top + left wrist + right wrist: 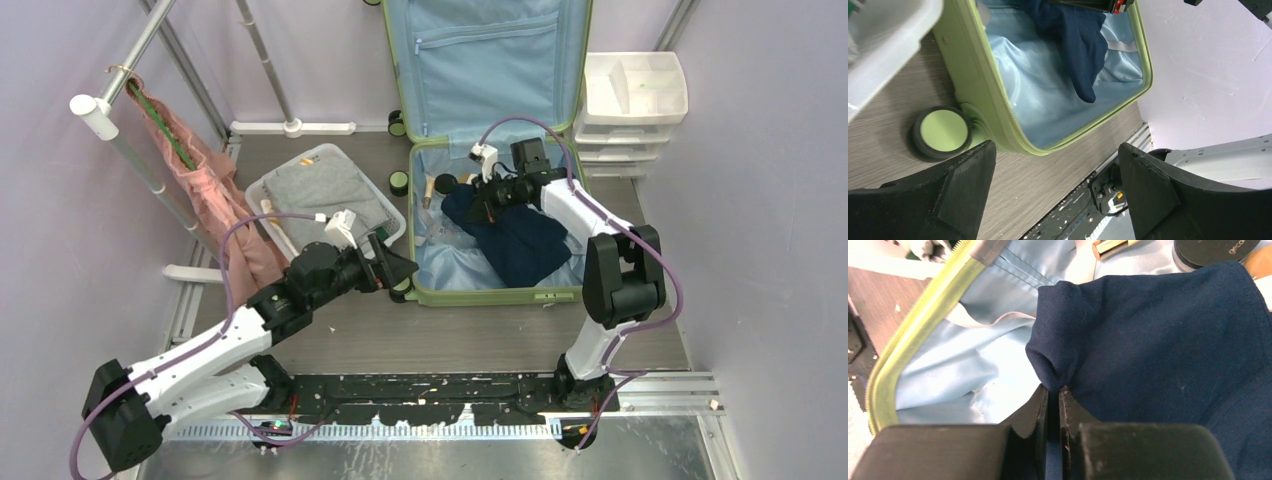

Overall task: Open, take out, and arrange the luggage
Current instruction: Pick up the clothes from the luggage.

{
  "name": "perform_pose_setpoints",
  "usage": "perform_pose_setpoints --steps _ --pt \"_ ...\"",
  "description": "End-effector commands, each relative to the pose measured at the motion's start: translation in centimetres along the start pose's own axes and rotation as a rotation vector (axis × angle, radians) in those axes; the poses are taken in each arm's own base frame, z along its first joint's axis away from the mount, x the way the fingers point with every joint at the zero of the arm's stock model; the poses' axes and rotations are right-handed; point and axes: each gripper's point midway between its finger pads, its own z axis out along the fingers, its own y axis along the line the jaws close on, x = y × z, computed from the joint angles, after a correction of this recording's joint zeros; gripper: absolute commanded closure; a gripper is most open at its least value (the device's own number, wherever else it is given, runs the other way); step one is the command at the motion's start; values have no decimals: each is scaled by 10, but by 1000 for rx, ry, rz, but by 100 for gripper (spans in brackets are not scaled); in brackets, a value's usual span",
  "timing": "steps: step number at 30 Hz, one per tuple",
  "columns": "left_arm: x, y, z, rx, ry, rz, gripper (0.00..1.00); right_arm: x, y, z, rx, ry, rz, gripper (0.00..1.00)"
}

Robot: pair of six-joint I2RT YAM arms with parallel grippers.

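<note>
Wood-grain table surface (480, 335) carries the luggage (495, 295), lying unzipped at centre. The left gripper (404, 268) hovers at the luggage's near-left corner, just above a wheel (943, 131) – jaws spread wide, nothing between them. Inside the lower shell, the right gripper (1054, 390) is clenched on a fold of a navy garment (1158, 340) lying on the pale blue lining. Beyond it the lid (480, 60) stands upright. A white basket (270, 190) sits left of the luggage – a white drawer unit (635, 100) stands right of the lid.
</note>
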Motion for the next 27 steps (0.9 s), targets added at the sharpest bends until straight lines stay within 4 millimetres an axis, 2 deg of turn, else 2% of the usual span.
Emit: perform_pose_setpoints --steps 1,9,18,27 --pt "-26 -39 11 67 -93 -42 8 -34 29 -18 -112 -127 -4 98" --pt "-35 -44 33 -3 -170 -113 9 -41 39 -30 -181 -171 9 98" --pt "-53 -28 45 -161 -263 -276 6 -50 55 -38 -248 -219 1 99" --pt "-57 -22 74 -260 -296 -434 5 -53 70 -42 -293 -249 -27 99"
